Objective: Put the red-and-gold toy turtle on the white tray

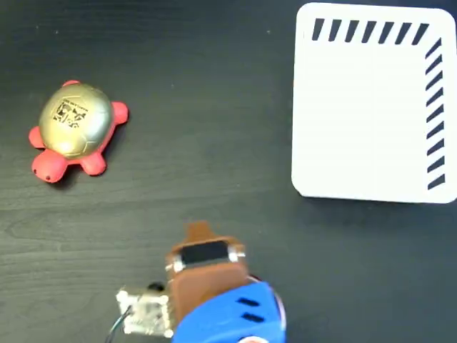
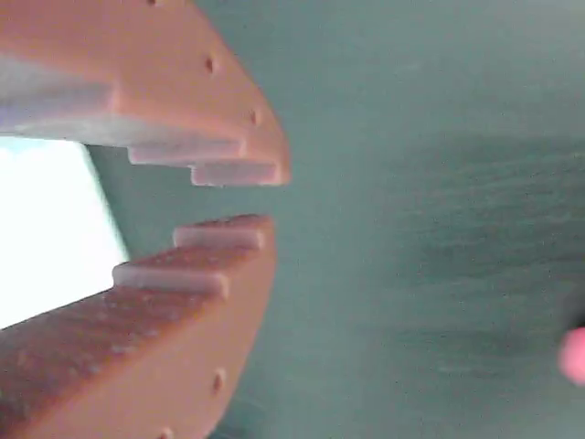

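Turtle (image 1: 73,128) position is what the coming reach depends on: in the fixed view the red-and-gold toy turtle sits on the dark table (image 1: 207,107) at the left, well apart from the gripper (image 1: 200,236), which is at the bottom centre, so the toy lies up and to the left of it. Its long axis runs on a slant, red head toward the lower left, tail end toward the upper right, gold shell with the black mark facing up. The white tray (image 1: 364,107) lies on the opposite side, upper right, also well apart from the arm and with nothing on it. In the wrist view the gripper (image 2: 239,199) is released and holds nothing, its toothed orange fingers (image 2: 210,256) slightly parted with only table between them; a pink-red blur at the right edge may be the turtle, though that is unclear. I judge the reach has not yet begun
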`<state>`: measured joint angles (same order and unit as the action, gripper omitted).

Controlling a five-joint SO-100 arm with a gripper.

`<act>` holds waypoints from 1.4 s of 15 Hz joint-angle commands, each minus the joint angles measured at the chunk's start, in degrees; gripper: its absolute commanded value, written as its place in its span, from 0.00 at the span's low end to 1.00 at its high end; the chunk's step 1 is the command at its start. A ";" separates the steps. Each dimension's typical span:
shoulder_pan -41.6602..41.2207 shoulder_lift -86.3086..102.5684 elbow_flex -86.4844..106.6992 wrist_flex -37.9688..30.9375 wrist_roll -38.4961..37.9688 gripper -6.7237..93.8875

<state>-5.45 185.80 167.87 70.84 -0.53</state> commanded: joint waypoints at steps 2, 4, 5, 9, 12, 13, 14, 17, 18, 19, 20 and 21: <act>-3.43 -4.66 -0.88 -4.48 -3.25 0.07; -4.48 -15.73 -6.86 -11.87 -7.82 0.07; -4.92 -22.68 -11.51 -13.89 -10.90 0.07; -4.39 -51.77 -35.07 -14.15 -19.16 0.07; -4.57 -71.10 -55.63 -5.71 -25.22 0.07; -5.19 -76.11 -60.73 -2.72 -25.84 0.07; -6.15 -79.98 -64.34 -0.70 -26.54 0.07; -10.02 -88.68 -70.75 1.32 -31.29 0.07; -11.25 -90.88 -73.92 3.69 -32.78 0.07; -12.13 -92.90 -77.61 7.03 -34.45 0.07; -12.57 -94.22 -80.77 9.32 -36.74 0.07; -12.83 -95.54 -83.06 10.28 -39.64 0.07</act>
<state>-17.58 89.12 90.79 79.37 -36.91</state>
